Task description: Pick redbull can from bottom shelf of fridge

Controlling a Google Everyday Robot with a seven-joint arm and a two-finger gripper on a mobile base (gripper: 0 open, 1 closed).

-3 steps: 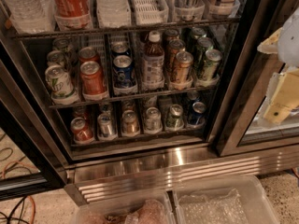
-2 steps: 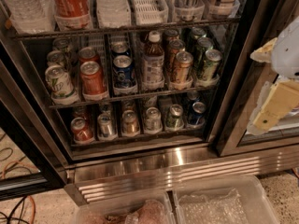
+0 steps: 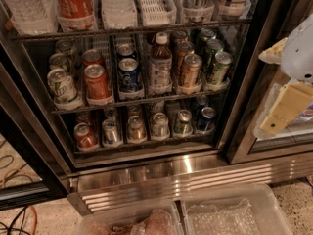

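Hanging at the right edge of the camera view, the end effector (image 3: 287, 112) sits in front of the neighbouring glass panel, beside the fridge (image 3: 240, 131) and well apart from every can. It is spread fully open. Against a second ago it has dropped a little and edged leftward, while the racks and cans sit just as they did. I judge the approach has only begun and nothing has been touched yet. The redbull can (image 3: 111, 131) stands upright at the front of the bottom shelf (image 3: 146, 146), second lane from the left, between the red can (image 3: 85, 137) and the gold-brown can (image 3: 136, 129). To reach it, the arm probably has to travel far leftward and go in low under the rack above. Below the shelf runs the ribbed steel base (image 3: 186, 176), with clear plastic bins (image 3: 230, 214) on the floor.
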